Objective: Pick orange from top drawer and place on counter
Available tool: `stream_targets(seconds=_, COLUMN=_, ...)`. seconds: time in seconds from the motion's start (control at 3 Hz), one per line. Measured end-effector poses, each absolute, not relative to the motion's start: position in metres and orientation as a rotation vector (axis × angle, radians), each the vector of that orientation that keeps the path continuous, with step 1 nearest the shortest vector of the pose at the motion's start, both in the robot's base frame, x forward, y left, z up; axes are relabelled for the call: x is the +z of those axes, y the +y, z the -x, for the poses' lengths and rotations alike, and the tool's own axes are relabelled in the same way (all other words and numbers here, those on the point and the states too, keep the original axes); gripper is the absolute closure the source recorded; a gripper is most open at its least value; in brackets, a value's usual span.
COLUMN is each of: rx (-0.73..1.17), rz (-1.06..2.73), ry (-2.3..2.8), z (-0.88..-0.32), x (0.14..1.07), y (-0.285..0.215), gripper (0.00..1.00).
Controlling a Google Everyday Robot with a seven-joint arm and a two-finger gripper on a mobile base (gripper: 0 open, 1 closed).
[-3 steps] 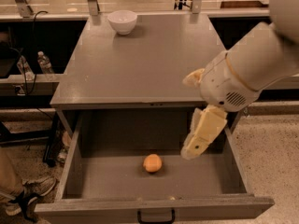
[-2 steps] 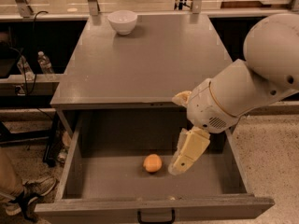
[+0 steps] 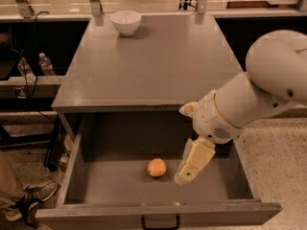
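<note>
The orange [image 3: 157,167] lies on the floor of the open top drawer [image 3: 120,186], near its middle. The drawer is pulled out below the grey counter [image 3: 153,66], with a black handle [image 3: 160,223] on its front panel. My gripper [image 3: 188,171] hangs inside the drawer just right of the orange, a short gap away, its cream fingers pointing down and left. It holds nothing.
A white bowl [image 3: 125,22] stands at the back left of the counter. My large white arm [image 3: 259,99] reaches in from the right over the drawer's right side. Water bottles [image 3: 45,63] stand on the left, and a person's shoe [image 3: 29,200] shows at bottom left.
My gripper has moved left and down inside the drawer, closing in on the orange. The orange has not moved.
</note>
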State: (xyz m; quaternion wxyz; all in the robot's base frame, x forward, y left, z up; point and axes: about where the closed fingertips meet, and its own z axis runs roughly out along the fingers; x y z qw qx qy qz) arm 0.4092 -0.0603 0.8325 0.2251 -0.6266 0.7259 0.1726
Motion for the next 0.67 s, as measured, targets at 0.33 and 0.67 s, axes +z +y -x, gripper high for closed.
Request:
stream_targets(seconds=0.33, rx=0.499, rz=1.689, ry=2.083, z=-0.413, x=0.791, y=-0.071, gripper=0.00)
stream_targets(seconds=0.67, rx=0.500, rz=1.652, ry=2.110, z=-0.421, x=0.760, y=-0.075, gripper=0.00)
